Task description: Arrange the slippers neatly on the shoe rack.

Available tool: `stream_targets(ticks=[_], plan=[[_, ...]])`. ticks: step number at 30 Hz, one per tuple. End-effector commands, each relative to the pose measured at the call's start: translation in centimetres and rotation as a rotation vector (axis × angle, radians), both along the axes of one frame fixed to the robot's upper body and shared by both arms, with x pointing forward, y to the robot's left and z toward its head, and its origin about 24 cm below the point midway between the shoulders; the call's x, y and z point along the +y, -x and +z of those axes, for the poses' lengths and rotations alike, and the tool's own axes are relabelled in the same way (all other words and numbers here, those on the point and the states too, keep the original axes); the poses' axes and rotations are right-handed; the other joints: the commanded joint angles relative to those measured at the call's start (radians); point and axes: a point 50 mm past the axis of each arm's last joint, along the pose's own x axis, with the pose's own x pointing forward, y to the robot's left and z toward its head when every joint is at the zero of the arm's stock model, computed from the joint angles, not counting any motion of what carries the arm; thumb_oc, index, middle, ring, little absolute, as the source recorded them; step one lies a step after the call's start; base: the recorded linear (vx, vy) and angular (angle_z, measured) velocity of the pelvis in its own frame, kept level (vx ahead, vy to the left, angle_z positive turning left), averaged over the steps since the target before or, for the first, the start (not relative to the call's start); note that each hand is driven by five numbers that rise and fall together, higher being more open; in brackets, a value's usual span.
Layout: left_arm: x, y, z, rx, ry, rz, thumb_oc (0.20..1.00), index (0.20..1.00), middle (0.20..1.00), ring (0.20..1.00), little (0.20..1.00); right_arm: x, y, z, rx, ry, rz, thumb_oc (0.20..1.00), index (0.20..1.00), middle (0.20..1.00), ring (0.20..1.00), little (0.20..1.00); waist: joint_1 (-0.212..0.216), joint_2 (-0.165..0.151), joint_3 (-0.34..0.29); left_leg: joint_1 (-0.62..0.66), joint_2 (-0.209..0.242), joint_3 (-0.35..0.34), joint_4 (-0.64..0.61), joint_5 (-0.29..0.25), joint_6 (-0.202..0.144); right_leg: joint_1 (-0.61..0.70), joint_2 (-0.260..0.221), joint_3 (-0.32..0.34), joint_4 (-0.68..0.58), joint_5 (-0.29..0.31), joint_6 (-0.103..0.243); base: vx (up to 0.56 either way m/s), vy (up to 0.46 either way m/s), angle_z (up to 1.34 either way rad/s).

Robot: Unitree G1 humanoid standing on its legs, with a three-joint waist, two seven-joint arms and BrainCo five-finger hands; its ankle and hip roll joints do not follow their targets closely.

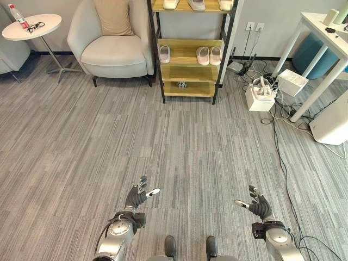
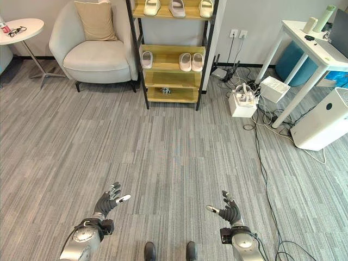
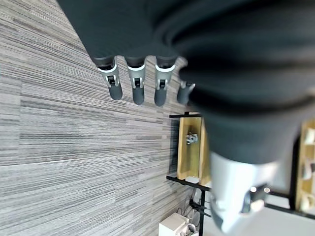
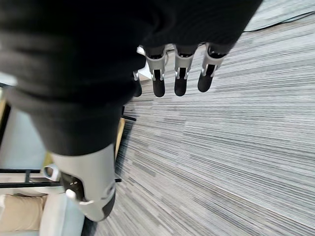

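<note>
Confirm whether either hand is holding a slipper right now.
No: the left hand and right hand hang open over bare floor, and the slippers sit on the shoe rack.

Even, bright indoor light with soft shadows

Light falls evenly across the grey floor (image 1: 174, 141); the armchair (image 1: 111, 43) and shoe rack (image 1: 190, 54) cast only faint, short shadows beneath them. The white desk (image 1: 326, 38) shows no harsh glare. Straight lines bow toward the head views' edges. In both wrist views the close dark covers look blurred.
</note>
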Motion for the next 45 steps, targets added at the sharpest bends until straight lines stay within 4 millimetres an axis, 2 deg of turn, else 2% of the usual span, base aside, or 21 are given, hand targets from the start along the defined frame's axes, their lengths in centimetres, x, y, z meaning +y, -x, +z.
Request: stream_targets(ticks=[1,8,14,17,24,31,37,45], plan=[[0.7,-1.9,1.8,-0.101,-0.058,-0.031,1.000,1.000,1.000,1.000,1.000,-0.3,-1.5,1.8,-0.102,-0.022,0.012,1.000,1.000,1.000,1.000,1.000,0.003,-0.022,-0.005,0.084,0.055,-0.009,0.001,-0.127,-0.068,0.045,-0.044,0.006,0.001,-0.101,0.075,0.00,0.000,0.00],[0.9,-1.5,1.5,-0.090,-0.048,-0.010,1.000,1.000,1.000,1.000,1.000,-0.2,-1.3,1.7,-0.096,-0.003,0.018,1.000,1.000,1.000,1.000,1.000,0.000,-0.020,-0.003,0.084,0.055,-0.005,0.001,-0.127,-0.068,0.044,-0.045,0.006,0.001,-0.101,0.075,0.00,0.000,0.00],[1.4,-0.9,0.9,-0.062,-0.045,0.026,1.000,1.000,1.000,1.000,1.000,0.3,-1.2,1.5,-0.089,0.000,0.037,1.000,1.000,1.000,1.000,1.000,-0.007,-0.023,-0.002,0.089,0.064,0.003,0.001,-0.125,-0.081,0.053,-0.040,-0.002,0.001,-0.108,0.071,0.00,0.000,0.00],[1.3,-0.9,0.9,-0.060,-0.040,0.030,1.000,1.000,1.000,1.000,1.000,0.2,-1.3,1.5,-0.089,0.005,0.033,1.000,1.000,1.000,1.000,1.000,-0.009,-0.022,0.005,0.089,0.062,0.002,0.001,-0.123,-0.078,0.056,-0.043,-0.009,0.006,-0.105,0.073,0.00,0.000,0.00],[0.5,-1.7,1.1,-0.079,-0.037,0.005,1.000,1.000,1.000,1.000,1.000,0.1,-1.4,1.7,-0.099,-0.002,0.025,1.000,1.000,1.000,1.000,1.000,-0.025,-0.011,0.015,0.074,0.062,0.025,0.001,-0.105,-0.097,0.040,-0.048,-0.037,0.040,-0.107,0.075,-0.02,0.010,0.03],[1.4,-0.4,0.5,-0.032,-0.057,0.014,1.000,1.000,1.000,1.000,1.000,0.5,-0.6,1.0,-0.061,-0.024,0.035,1.000,1.000,1.000,1.000,1.000,-0.024,-0.032,0.015,0.077,0.072,0.033,0.001,-0.122,-0.090,0.043,-0.042,-0.023,0.010,-0.104,0.073,0.01,-0.008,0.05],[2.0,0.2,0.2,-0.018,-0.070,0.036,1.000,1.000,1.000,1.000,1.000,0.8,-0.4,0.9,-0.054,-0.030,0.043,1.000,1.000,1.000,1.000,1.000,-0.024,-0.028,0.026,0.082,0.068,0.040,0.001,-0.125,-0.087,0.038,-0.044,-0.016,0.015,-0.106,0.072,0.01,-0.002,-0.07],[1.3,-0.6,0.4,-0.038,-0.061,0.021,1.000,1.000,1.000,1.000,1.000,0.9,-0.8,1.4,-0.083,-0.024,0.039,1.000,1.000,1.000,1.000,1.000,-0.031,-0.020,0.027,0.085,0.073,0.060,0.001,-0.115,-0.104,0.049,-0.049,-0.056,0.014,-0.102,0.075,0.01,-0.003,0.03]])
